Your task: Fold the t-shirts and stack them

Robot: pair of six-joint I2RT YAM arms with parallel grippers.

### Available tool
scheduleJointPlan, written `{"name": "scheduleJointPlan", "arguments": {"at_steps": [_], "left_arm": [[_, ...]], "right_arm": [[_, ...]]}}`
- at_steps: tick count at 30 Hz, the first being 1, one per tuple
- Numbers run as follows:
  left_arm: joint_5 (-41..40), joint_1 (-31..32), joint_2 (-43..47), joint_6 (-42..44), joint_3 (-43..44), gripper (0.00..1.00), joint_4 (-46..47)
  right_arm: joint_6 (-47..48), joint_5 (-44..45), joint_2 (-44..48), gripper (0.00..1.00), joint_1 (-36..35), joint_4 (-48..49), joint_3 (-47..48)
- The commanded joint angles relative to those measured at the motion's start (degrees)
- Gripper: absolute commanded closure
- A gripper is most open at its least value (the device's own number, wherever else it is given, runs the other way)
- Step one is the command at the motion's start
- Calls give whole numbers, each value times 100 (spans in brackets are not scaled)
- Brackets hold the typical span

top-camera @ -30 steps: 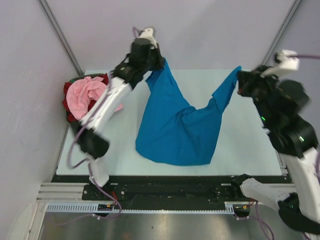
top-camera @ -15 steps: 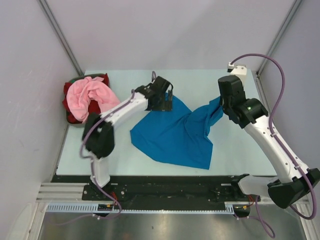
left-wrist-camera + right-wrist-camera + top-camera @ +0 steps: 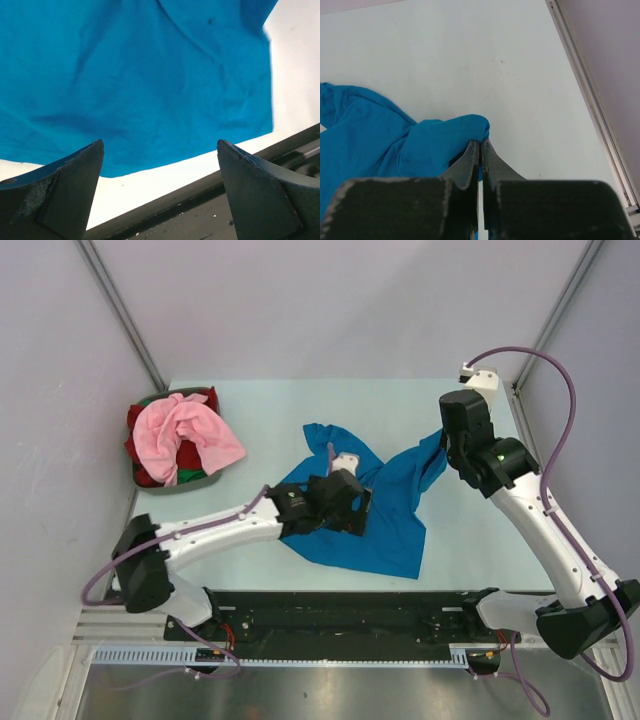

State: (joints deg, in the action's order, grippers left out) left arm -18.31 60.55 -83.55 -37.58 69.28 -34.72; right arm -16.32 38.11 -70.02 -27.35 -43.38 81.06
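The bright blue t-shirt (image 3: pixel 395 520) lies crumpled in the middle of the table. My right gripper (image 3: pixel 444 446) is shut on a fold at its right edge, which the right wrist view shows pinched between the jaws (image 3: pixel 480 141) as a blue bunch (image 3: pixel 440 137). My left gripper (image 3: pixel 362 512) hovers open over the shirt's middle. In the left wrist view its fingers (image 3: pixel 160 142) stand wide apart above blue cloth (image 3: pixel 150 75), holding nothing. A light pink t-shirt (image 3: pixel 185 430) is heaped on a red one (image 3: pixel 138 425) at the far left.
The pink and red shirts sit in a dark grey basket (image 3: pixel 160 486) at the table's left edge, with a bit of green (image 3: pixel 192 477) showing. The table's near edge and black rail (image 3: pixel 210 195) lie just beyond the blue shirt's hem. Bare tabletop (image 3: pixel 260 405) stretches behind the shirt.
My left gripper has opened, let go of the blue shirt's corner and swung from the back of the table to the near middle. The shirt's left side has dropped onto the table. The right arm lowered, then held still.
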Motion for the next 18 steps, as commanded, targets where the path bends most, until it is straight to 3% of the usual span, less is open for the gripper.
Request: {"name": "scheduleJointPlan", "arguments": {"at_steps": [1,7,18], "left_arm": [[20,561,-705,-127,207,0,326],[-147,1291,-2024,-30,1509,1,-17],[-15,1925,-2772,-241,1712,1,-8]], "right_arm": [[-126,65,216,100,11,49,-11],[-152,-31,401,100,160,-13,-178],[-214,-154,568,100,266,-83,-318]]}}
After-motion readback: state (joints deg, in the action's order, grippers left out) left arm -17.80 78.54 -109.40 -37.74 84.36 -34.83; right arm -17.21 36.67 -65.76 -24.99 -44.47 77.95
